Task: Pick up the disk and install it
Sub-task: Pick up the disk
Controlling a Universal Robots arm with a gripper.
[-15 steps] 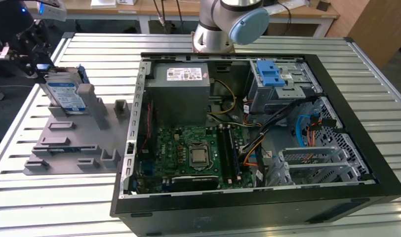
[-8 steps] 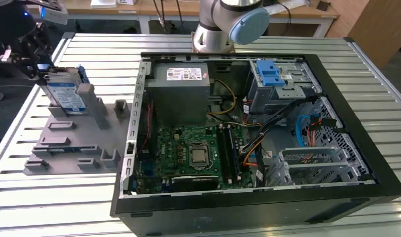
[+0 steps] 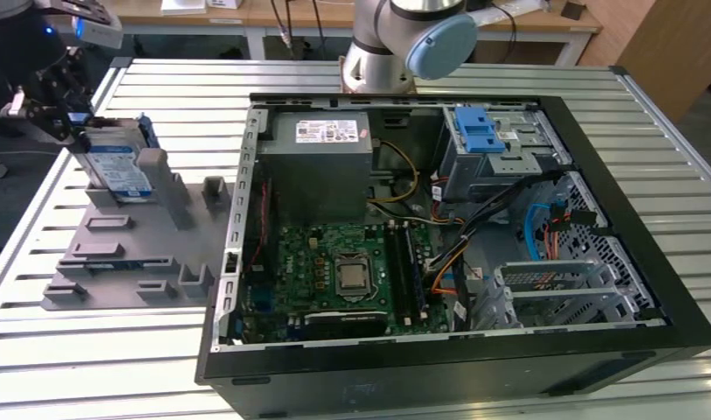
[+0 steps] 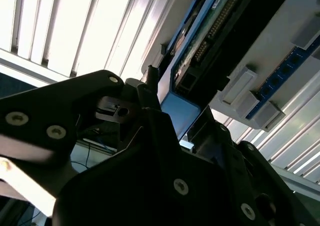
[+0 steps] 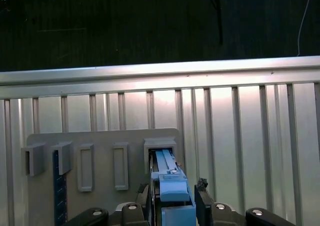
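The disk [image 3: 113, 166], a silver drive with a white-and-blue label in a blue carrier, stands on edge in a slot of the grey holder plate [image 3: 122, 254] at the exterior view's left. My gripper [image 3: 66, 129] is at the disk's upper end. In the first wrist view the disk's blue edge [image 5: 172, 186] runs out of the holder slot and between my fingertips [image 5: 201, 185], with a thin dark gap on each side, so the gripper [image 5: 173, 188] is open around it. The second wrist view shows the disk's circuit-board face [image 4: 220, 30] just past the black gripper body.
An open computer case [image 3: 636, 350] lies on the slatted metal table, to the exterior view's right of the holder plate, with a drive cage and blue latch [image 3: 487, 131] at its far corner. The arm's base [image 3: 385, 52] stands behind the case. Other posts and slots [image 5: 85, 166] stick up from the plate.
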